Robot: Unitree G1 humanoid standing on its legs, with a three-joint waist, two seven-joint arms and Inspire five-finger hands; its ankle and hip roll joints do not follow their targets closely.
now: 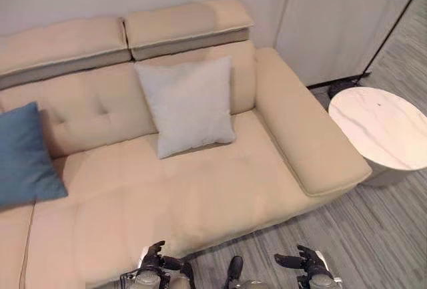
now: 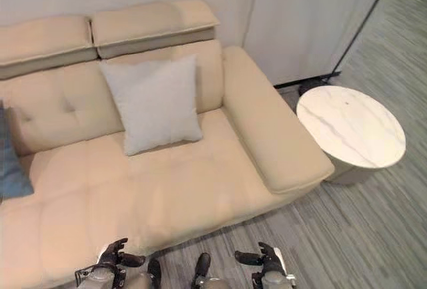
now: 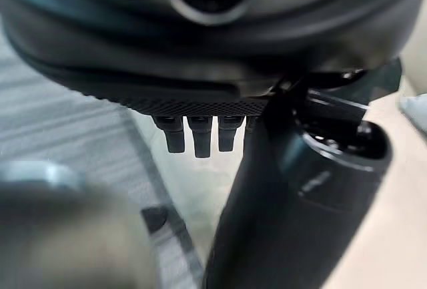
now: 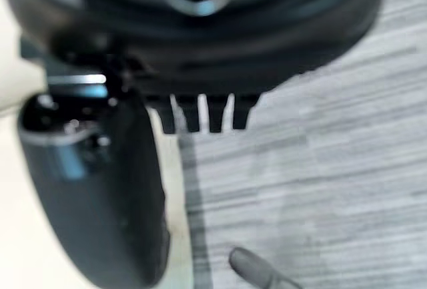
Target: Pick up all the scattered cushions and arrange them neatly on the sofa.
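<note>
Left eye view is showing both hands, left hand (image 1: pixel 155 259) and right hand (image 1: pixel 305 260), hanging loosely open and holding nothing, with the grey cushion (image 1: pixel 186 105) and blue cushion (image 1: pixel 21 157) sitting on the sofa (image 1: pixel 220 189) well beyond the fingertips.

Right hand (image 4: pixel 200 49): dark bulk across the top of the frame, empty.
Fingers (image 4: pixel 215 112): short row below the bulk at centre, straight, touching nothing.
Thumb (image 4: pixel 93 195): large and dark at the left, reaching to the lower edge.
Sofa (image 4: pixel 20 249): pale beige surface along the left edge.
Floor (image 4: pixel 320 189): grey striped, filling the right and lower right.
</note>
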